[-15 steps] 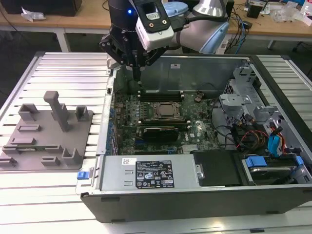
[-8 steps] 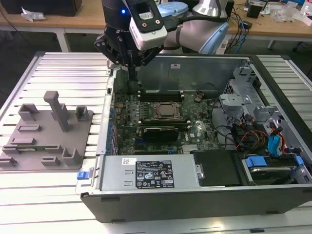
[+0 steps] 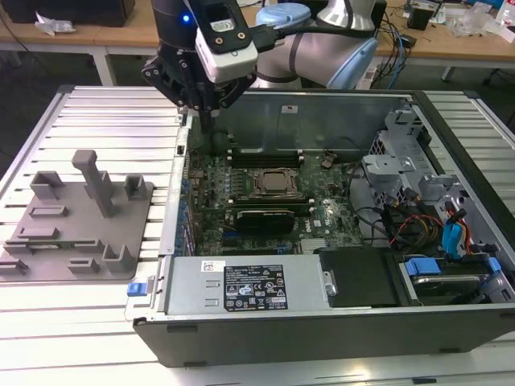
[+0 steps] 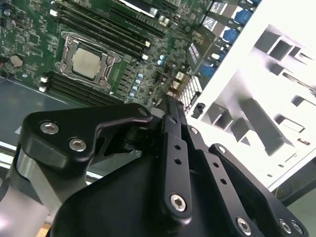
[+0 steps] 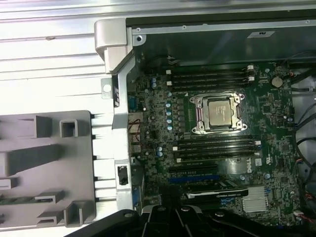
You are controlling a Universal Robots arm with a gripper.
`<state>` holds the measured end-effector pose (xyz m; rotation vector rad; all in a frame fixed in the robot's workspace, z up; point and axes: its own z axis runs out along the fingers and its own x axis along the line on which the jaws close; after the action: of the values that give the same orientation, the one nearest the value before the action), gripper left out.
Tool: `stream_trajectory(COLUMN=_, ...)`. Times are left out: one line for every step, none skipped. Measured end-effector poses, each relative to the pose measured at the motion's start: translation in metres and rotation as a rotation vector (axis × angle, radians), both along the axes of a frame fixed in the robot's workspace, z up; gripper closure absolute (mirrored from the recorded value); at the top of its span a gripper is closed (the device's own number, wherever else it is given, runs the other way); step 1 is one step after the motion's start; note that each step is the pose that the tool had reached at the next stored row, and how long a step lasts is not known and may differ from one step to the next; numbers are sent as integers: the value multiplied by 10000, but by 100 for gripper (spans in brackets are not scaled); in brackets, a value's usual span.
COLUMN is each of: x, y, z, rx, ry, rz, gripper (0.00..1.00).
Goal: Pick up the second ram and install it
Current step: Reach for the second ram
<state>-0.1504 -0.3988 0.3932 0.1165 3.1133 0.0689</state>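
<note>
Arm (image 3: 322, 44) extended; end effector (image 3: 208, 119) closed, pointing down.

Robotics lab or electronics workshop, not a domestic room. Evidence: an industrial robot arm (image 3: 322, 40) with gripper (image 3: 208, 121) stands over an open PC case (image 3: 322, 326) with its motherboard (image 3: 330, 221) exposed. The case lies on a slatted metal table (image 3: 105, 112), beside a grey fixture plate (image 3: 48, 241). Background in the exterior view: wooden benches (image 3: 121, 36) carrying cables (image 3: 394, 36) and loose equipment.
</note>
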Motion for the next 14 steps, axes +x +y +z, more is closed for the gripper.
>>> stream_trajectory(x=-44, y=0, z=0, rx=-1, ry=-3, rz=1, gripper=92)
stream_trajectory(x=-63, y=0, z=0, rx=0, ry=-4, rz=0, gripper=92)
stream_trajectory(x=-77, y=0, z=0, rx=0, ry=-4, rz=-1, gripper=92)
stream_trajectory(x=-98, y=0, z=0, rx=0, ry=-4, rz=-1, gripper=92)
stream_trajectory(x=-113, y=0, z=0, rx=0, ry=-4, rz=0, gripper=92)
stream_trajectory(x=-139, y=0, z=0, rx=0, ry=-5, rz=-1, gripper=92)
stream_trajectory(x=-171, y=0, z=0, rx=0, ry=-8, rz=0, gripper=92)
stream_trajectory(x=-221, y=0, z=-1, rx=0, ry=-14, rz=0, gripper=92)
stream_trajectory(x=-241, y=0, z=-1, rx=0, ry=-16, rz=0, gripper=92)
stream_trajectory(x=-258, y=0, z=-1, rx=0, ry=-17, rz=-1, gripper=92)
stream_trajectory(x=-305, y=0, z=-1, rx=1, ry=-24, rz=-1, gripper=92)
stream_trajectory(x=-327, y=0, z=-1, rx=0, ry=-26, rz=0, gripper=92)
stream_trajectory(x=-341, y=0, z=-1, rx=-1, ry=-28, rz=0, gripper=92)
stream_trajectory(x=-354, y=0, z=-1, rx=-1, ry=-28, rz=0, gripper=92)
